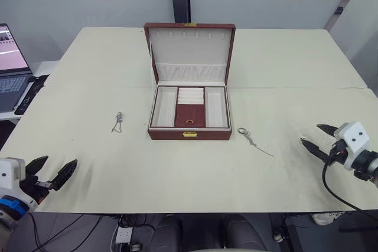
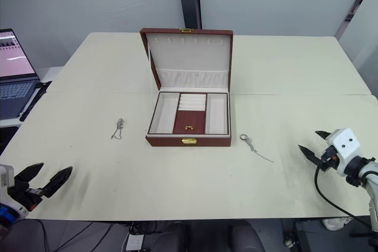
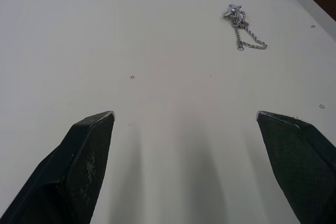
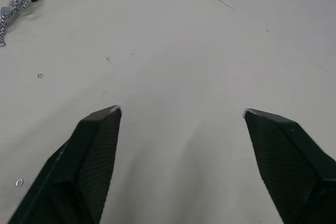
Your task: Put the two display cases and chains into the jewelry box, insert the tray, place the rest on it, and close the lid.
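1. Left eye view: the left pincer (image 1: 52, 172) hovers low over the near left corner of the worktop (image 1: 118, 63), fingers spread wide and holding nothing.
2. The right pincer (image 1: 316, 138) sits over the near right edge, likewise gaping and empty.
3. No readable writing or brand shows on anything.
4. One chain (image 1: 117, 123) lies left of the jewelry box (image 1: 189, 134); another chain (image 1: 254, 140), with a ring, lies just right of it.
5. The box stands mid-worktop, lid (image 1: 190, 51) upright, tray (image 1: 190, 107) seated inside.
6. The worktop is pale cream; a laptop (image 1: 9, 69) sits at far left, grey walls behind.
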Robot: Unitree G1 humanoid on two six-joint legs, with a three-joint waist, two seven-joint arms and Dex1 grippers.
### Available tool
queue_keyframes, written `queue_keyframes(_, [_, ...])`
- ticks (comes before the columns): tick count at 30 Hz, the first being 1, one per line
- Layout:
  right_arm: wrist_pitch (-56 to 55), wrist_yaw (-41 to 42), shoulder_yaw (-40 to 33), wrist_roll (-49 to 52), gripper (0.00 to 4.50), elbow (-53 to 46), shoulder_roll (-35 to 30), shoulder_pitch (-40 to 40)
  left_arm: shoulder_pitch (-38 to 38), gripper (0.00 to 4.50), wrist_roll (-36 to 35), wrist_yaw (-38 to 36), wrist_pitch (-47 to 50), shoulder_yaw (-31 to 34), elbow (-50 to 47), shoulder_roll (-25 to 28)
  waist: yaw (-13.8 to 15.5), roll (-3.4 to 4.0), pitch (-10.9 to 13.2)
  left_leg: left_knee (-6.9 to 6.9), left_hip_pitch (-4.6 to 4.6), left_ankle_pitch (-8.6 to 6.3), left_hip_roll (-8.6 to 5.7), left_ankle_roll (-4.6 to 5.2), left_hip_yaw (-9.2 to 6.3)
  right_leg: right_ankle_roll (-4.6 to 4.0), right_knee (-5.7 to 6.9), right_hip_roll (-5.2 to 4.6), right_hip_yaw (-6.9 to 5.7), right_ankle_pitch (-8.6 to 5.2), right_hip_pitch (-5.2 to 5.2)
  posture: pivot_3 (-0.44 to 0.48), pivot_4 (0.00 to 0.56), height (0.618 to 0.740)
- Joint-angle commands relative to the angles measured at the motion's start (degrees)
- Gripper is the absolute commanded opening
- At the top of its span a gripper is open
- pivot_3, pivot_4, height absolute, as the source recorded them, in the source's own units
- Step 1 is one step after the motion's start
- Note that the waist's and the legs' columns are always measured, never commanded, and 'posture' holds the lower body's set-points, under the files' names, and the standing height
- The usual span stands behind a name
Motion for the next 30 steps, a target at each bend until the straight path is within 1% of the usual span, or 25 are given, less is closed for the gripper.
queue_keyframes(1, [-1.0, 0.2, -1.1, 1.0, 4.48, -0.1, -1.6, -0.3, -0.6, 4.5, -0.6, 0.3, -0.8, 0.7, -0.7, 0.3, 0.0, 0.0, 0.0, 0.0, 0.0, 0.0, 0.0, 0.0, 0.0, 0.0, 0.0, 0.0, 0.0, 0.0, 0.0, 0.0, 0.15, 0.74])
queue_keyframes(12, [-1.9, 1.4, -0.4, 1.4, 4.48, 0.9, -2.6, -0.2, -1.1, 4.5, -0.5, -0.4, -0.7, -0.1, -1.3, 0.4, 0.0, -0.01, 0.0, 0.0, 0.0, 0.0, 0.0, 0.0, 0.0, 0.0, 0.0, 0.0, 0.0, 0.0, 0.01, 0.0, 0.15, 0.74])
queue_keyframes(16, [-2.0, 1.5, -0.1, 1.6, 4.48, 0.8, -2.6, -1.3, -1.4, 4.5, -0.4, -1.0, -0.7, -1.2, -2.2, 0.8, 0.0, 0.0, 0.0, 0.01, 0.0, 0.0, 0.0, 0.0, 0.0, 0.0, 0.0, 0.0, 0.0, 0.0, 0.01, 0.0, 0.15, 0.74])
queue_keyframes(18, [-1.2, 2.3, 1.1, 2.3, 4.48, -0.3, -2.5, -3.1, -1.9, 4.5, -0.9, -0.8, -0.1, -1.5, -2.9, 0.9, 0.0, 0.0, 0.0, 0.01, 0.0, 0.0, 0.01, 0.0, -0.01, 0.0, 0.0, 0.0, -0.01, 0.0, 0.01, 0.0, 0.15, 0.74])
queue_keyframes(23, [3.4, 6.5, 7.5, 4.8, 4.48, -3.5, -3.2, -12.5, -2.3, 4.5, -1.8, -0.2, 1.5, -1.9, -5.9, 0.9, -0.4, 0.02, 0.0, 0.0, 0.06, 0.0, 0.04, 0.0, 0.05, 0.0, 0.04, 0.03, 0.0, 0.0, 0.0, 0.0, 0.15, 0.74])
queue_keyframes(27, [9.0, 12.6, 16.0, 6.9, 4.48, -4.9, -2.8, -24.9, -0.8, 4.5, -1.8, 1.2, 1.9, -1.4, -8.4, -0.2, -0.6, 0.02, 0.0, 0.01, 0.04, 0.0, 0.06, 0.0, 0.01, 0.0, 0.03, 0.04, -0.01, 0.0, -0.01, 0.0, 0.15, 0.74])
queue_keyframes(30, [12.7, 17.0, 22.4, 7.9, 4.48, -3.9, -0.4, -35.1, 0.6, 4.5, -1.5, 2.8, 1.7, -1.0, -9.8, -1.3, -0.5, 0.02, 0.0, 0.02, 0.02, 0.0, 0.05, 0.0, -0.05, 0.0, 0.01, 0.02, -0.02, 0.0, -0.02, 0.0, 0.15, 0.74])
